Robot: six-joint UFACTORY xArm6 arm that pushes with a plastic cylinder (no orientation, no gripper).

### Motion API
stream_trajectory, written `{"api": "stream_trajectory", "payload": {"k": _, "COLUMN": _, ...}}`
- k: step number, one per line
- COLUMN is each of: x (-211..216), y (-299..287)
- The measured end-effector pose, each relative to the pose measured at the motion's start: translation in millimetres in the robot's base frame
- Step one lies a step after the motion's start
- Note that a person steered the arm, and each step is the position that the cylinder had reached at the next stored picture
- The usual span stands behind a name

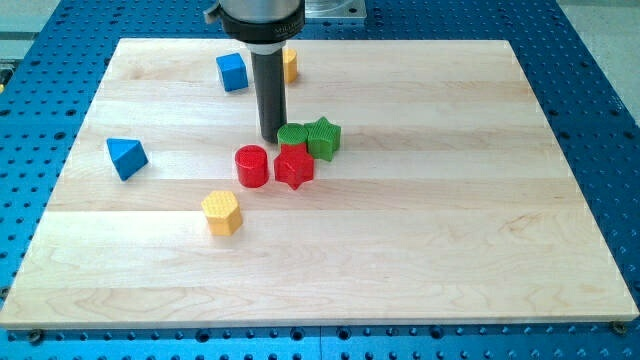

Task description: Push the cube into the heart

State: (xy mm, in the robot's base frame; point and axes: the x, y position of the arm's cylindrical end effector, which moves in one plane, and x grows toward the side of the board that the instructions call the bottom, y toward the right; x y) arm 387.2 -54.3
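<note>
A blue cube (232, 71) sits near the view's top, left of the rod. A yellow block (290, 65), probably the heart, is partly hidden behind the rod at the view's top. My tip (272, 137) rests on the board just left of a green round block (292, 134), below and right of the blue cube. The tip touches neither the cube nor the yellow block.
A green star (324, 137), a red star (294, 167) and a red cylinder (252, 165) cluster by the tip. A blue triangle (126, 157) lies at the view's left. A yellow hexagon (222, 212) lies lower left. The wooden board (450, 240) sits on a blue perforated table.
</note>
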Motion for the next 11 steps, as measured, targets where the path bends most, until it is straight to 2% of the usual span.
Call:
{"api": "stream_trajectory", "payload": {"k": 2, "x": -1, "y": -16}}
{"api": "stream_trajectory", "payload": {"k": 3, "x": -23, "y": -56}}
{"api": "stream_trajectory", "payload": {"k": 4, "x": -36, "y": -66}}
{"api": "stream_trajectory", "payload": {"k": 6, "x": -34, "y": -70}}
{"api": "stream_trajectory", "payload": {"k": 7, "x": -43, "y": -100}}
{"api": "stream_trajectory", "payload": {"k": 8, "x": -96, "y": -154}}
{"api": "stream_trajectory", "payload": {"k": 9, "x": -110, "y": -96}}
{"api": "stream_trajectory", "payload": {"k": 11, "x": -110, "y": 61}}
